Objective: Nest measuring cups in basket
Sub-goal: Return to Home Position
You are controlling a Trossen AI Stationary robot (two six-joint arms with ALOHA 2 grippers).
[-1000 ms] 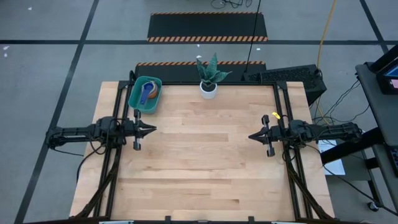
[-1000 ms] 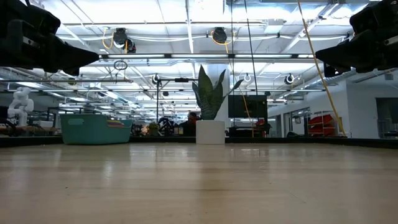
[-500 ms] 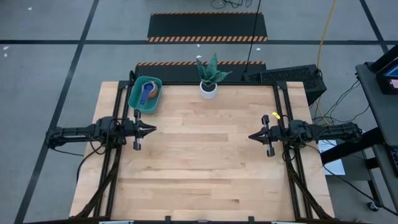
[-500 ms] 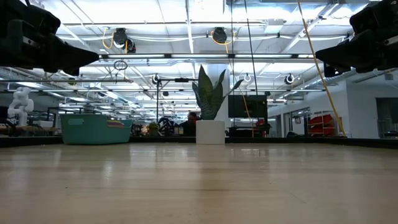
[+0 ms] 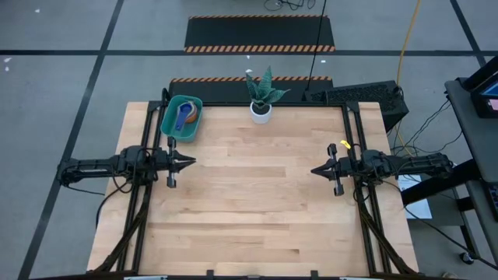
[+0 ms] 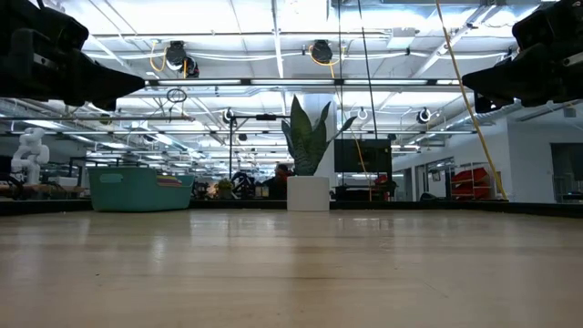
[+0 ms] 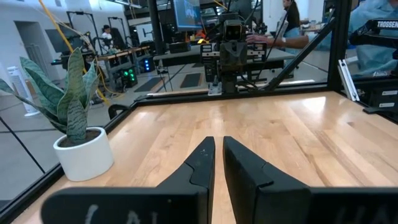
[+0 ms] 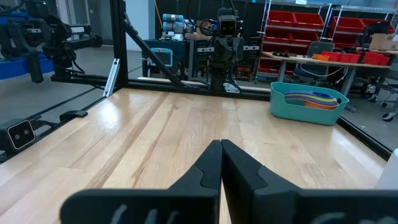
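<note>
The teal basket (image 5: 182, 117) stands at the table's far left corner, also in the low view (image 6: 138, 189) and right wrist view (image 8: 308, 105). Measuring cups (image 5: 185, 117) lie stacked inside it; blue and orange show from above, and coloured rims (image 8: 314, 98) peek over the wall. My left gripper (image 5: 192, 162) hovers shut above the table's left side, just near of the basket (image 7: 218, 144). My right gripper (image 5: 313, 169) hovers shut over the right side (image 8: 221, 147). Both point toward the table's middle.
A white pot with a snake plant (image 5: 262, 109) stands at the middle of the far edge, right of the basket. Bare wood spreads between the two grippers (image 5: 249, 202). Black frame rails run along the table's left and right edges.
</note>
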